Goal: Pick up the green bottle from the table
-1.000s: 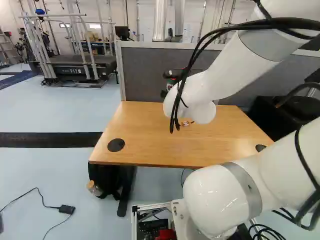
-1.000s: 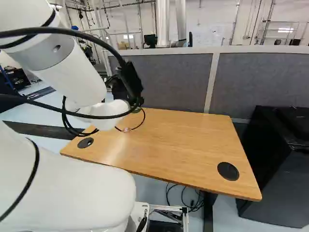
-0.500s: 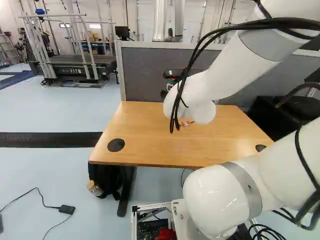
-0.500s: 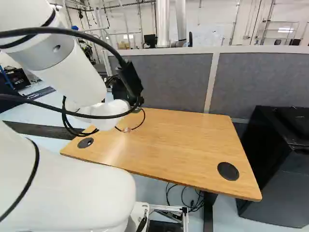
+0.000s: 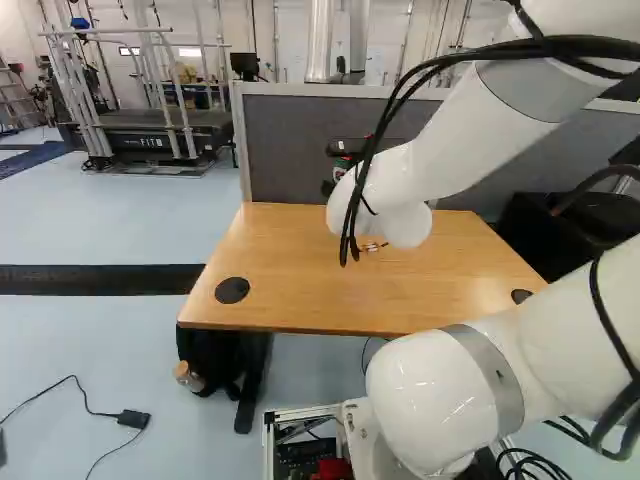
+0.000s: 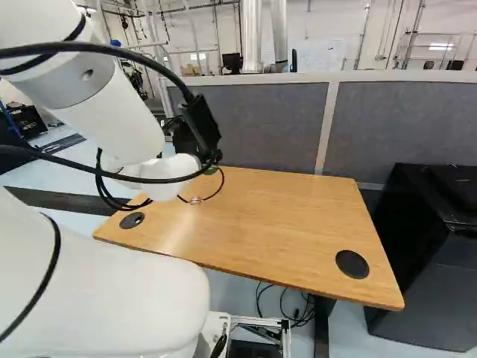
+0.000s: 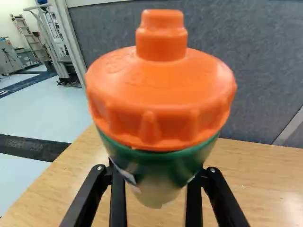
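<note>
In the left base view my gripper is mostly hidden behind the arm's white wrist, above the far part of the wooden table. The wrist view shows the gripper shut on the green bottle, one black finger on either side of its body. A big orange cap tops the bottle and rises above the fingers. The bottle's lower end narrows away beneath the cap, with tabletop behind it. Whether its base touches the table, I cannot tell.
A grey partition runs along the table's far edge. Right of the table stands a black cabinet. Black cables hang from the arm. Past the table's left side, a treadmill stands farther back. A cable with a black adapter lies on the floor.
</note>
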You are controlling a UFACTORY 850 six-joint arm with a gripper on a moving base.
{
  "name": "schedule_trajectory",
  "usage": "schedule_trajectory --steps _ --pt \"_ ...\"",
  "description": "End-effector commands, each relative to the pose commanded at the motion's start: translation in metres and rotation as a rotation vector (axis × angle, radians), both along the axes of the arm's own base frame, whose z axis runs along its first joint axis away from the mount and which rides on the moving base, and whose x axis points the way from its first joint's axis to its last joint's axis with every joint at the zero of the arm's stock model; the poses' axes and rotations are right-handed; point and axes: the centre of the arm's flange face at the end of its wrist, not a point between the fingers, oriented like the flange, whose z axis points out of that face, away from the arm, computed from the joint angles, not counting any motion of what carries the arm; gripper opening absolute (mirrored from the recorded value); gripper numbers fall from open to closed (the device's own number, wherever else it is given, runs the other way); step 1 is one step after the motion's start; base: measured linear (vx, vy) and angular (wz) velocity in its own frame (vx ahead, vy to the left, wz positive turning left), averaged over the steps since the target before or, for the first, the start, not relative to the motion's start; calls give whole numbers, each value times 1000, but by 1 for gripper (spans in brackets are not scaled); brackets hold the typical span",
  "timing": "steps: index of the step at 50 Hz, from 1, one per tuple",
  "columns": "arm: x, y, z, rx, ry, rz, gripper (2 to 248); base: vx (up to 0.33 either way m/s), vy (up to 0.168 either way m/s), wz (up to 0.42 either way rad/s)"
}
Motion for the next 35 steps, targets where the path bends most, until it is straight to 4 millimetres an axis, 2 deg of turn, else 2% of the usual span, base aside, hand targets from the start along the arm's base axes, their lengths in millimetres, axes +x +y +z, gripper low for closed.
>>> schedule_trajectory --steps 35 --pt "0 0 0 0 0 0 112 0 0 0"
